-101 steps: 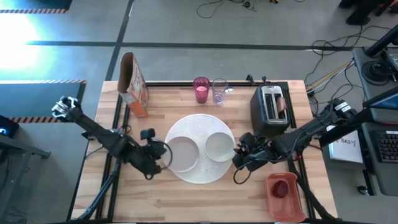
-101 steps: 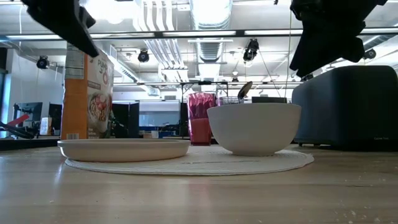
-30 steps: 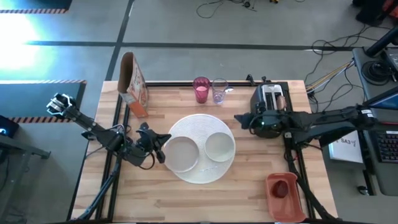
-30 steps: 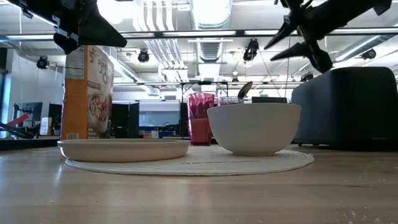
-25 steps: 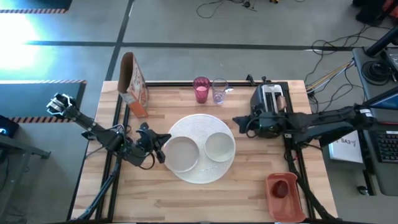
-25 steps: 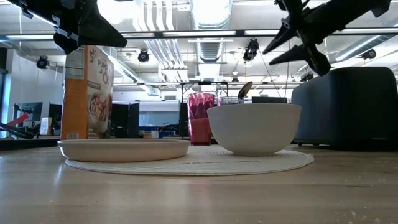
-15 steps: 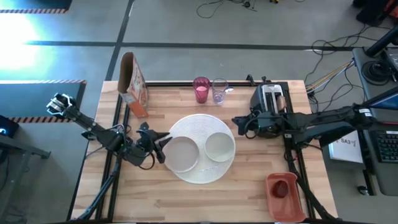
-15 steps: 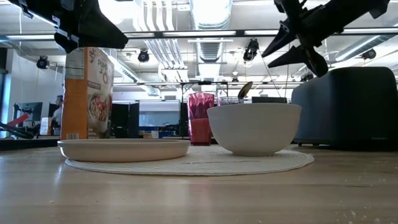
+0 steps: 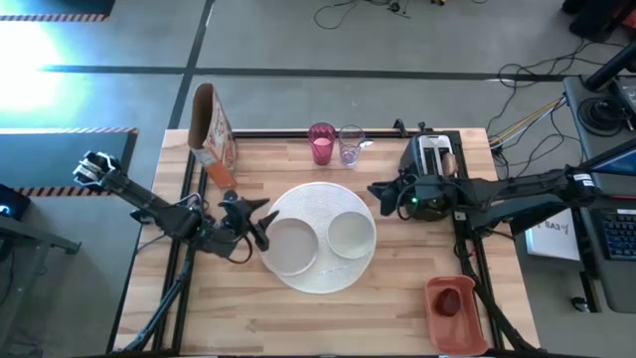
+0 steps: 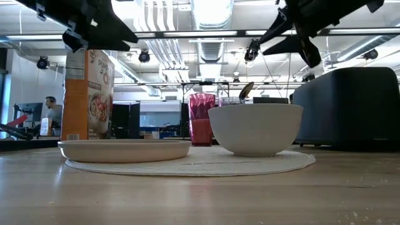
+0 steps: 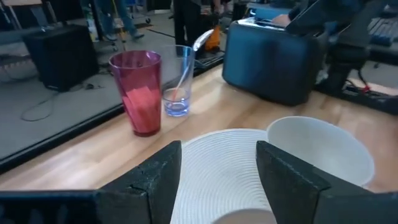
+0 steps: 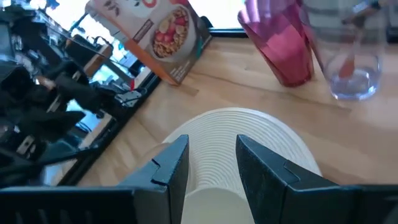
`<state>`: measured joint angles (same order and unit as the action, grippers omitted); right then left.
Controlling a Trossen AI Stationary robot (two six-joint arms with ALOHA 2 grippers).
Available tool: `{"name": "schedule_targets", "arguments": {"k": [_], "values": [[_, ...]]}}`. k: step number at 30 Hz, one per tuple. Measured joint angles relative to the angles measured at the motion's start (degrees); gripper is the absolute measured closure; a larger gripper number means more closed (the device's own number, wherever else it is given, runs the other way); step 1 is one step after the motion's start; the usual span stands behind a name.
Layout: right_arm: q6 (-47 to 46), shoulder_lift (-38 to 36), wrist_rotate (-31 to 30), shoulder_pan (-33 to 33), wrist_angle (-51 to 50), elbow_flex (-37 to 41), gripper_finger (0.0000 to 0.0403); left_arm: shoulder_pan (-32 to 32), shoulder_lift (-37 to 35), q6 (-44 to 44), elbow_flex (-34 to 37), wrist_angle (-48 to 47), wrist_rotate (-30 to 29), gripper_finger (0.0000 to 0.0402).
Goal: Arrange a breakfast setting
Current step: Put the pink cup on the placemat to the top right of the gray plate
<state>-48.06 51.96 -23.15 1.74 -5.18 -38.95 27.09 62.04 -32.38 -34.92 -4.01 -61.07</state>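
Orange cereal box (image 10: 87,94), lettering partly hidden

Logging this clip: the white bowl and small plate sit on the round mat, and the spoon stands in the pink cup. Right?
Not quite. The spoon stands in the clear glass, beside the pink cup, as the left wrist view shows. The white bowl and small plate do sit on the round mat.

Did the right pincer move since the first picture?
Yes. The right pincer went from beside the white bowl toward the table's far side, and now hovers open beside the toaster.
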Motion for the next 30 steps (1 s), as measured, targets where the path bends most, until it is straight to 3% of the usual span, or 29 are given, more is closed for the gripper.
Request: {"name": "schedule_targets", "arguments": {"k": [9, 18, 24, 30], "values": [[0.1, 0.0, 0.3, 0.0, -0.2, -0.4, 0.028, -1.7, 2.1, 1.4, 0.0, 2.3, 0.1, 0.021], [0.9, 0.6, 7.2, 0.1, -0.5, -0.4, 0.028, -3.4, 3.2, 7.9, 0.0, 7.1, 0.5, 0.021], [5.7, 0.7, 10.1, 0.1, -0.1, -0.4, 0.028, -9.2, 3.8, 13.4, 0.0, 9.5, 8.3, 0.021], [7.7, 0.7, 10.2, 0.1, -0.2, -0.4, 0.028, -15.7, 3.9, 26.9, -2.0, 9.8, 18.4, 0.021]]}}
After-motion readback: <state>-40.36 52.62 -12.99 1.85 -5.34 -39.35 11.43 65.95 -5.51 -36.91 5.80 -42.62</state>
